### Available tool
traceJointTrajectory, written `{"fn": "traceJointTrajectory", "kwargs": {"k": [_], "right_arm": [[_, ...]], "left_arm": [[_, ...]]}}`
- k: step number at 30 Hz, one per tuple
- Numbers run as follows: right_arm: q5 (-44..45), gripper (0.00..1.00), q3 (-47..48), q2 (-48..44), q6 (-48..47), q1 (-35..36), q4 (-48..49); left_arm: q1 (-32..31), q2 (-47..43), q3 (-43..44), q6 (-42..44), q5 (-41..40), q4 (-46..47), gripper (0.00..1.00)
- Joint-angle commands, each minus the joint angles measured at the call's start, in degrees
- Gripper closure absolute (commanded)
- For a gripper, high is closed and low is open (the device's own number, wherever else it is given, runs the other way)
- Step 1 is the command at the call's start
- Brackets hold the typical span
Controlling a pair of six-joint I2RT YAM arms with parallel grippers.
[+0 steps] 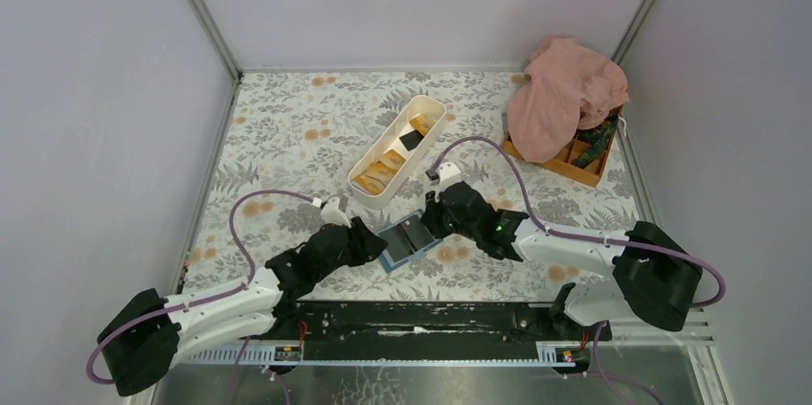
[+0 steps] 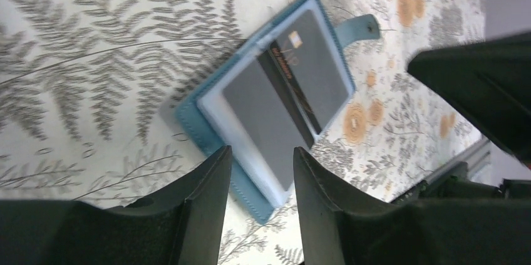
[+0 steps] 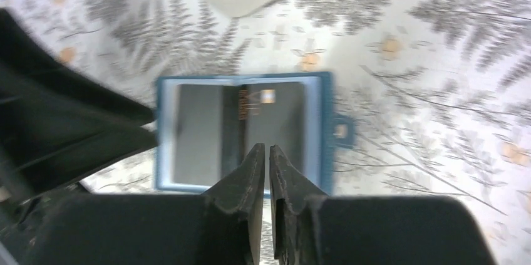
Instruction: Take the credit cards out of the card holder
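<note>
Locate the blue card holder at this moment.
Top view: the card holder lies open at centre, near the front edge, between both arms' jaws, just in front of the white tray.

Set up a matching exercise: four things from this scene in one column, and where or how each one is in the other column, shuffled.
1 card holder
2 white tray
3 pink cloth
4 left end effector

A draped over the orange box
B fingers apart
C unfolded, lying open
D holds loose cards

Pairs: 1-C, 2-D, 3-A, 4-B
</note>
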Motion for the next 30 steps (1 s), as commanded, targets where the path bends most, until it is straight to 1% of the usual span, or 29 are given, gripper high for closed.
{"fn": "traceJointTrajectory", "kwargs": {"k": [1, 4, 6, 10, 13, 18, 22, 26, 30], "right_arm": [[3.4, 0.88, -0.4, 0.6, -1.6, -3.9, -2.3], [3.9, 0.90, 0.9, 3.2, -3.1, -4.9, -3.0], [4.0, 0.91, 1.9, 5.4, -3.5, -5.4, -3.2], [1.5, 0.93, 2.9, 9.4, -3.4, -5.6, -2.0], [0.4, 0.94, 3.1, 11.9, -2.4, -5.6, -1.0], [-0.2, 0.95, 2.1, 12.5, -2.1, -5.6, -0.3], [-0.9, 0.99, 0.4, 12.0, -1.4, -5.6, 0.2], [-4.9, 1.00, -1.4, 11.9, 0.0, -5.6, 0.2], [-9.1, 1.00, -5.4, 9.2, 3.2, -5.5, 2.8]], "left_arm": [[-1.1, 2.6, 0.7, -1.8, 3.2, 13.1, 0.53], [-1.9, 3.8, 1.1, -2.6, 3.2, 15.6, 0.55], [-2.2, 4.6, 2.0, -2.5, 3.3, 15.4, 0.55], [-2.5, 6.7, 2.8, -2.5, 3.4, 16.6, 0.56], [-2.6, 10.3, 2.8, -3.4, 4.3, 20.5, 0.56], [-3.3, 18.5, 2.8, -5.9, 5.5, 26.9, 0.54], [-3.6, 21.6, 0.3, -9.0, 4.4, 34.0, 0.52], [-3.8, 22.4, -0.1, -9.9, 2.7, 33.7, 0.50], [-3.8, 21.8, -0.3, -10.4, 1.1, 30.9, 0.49]]}}
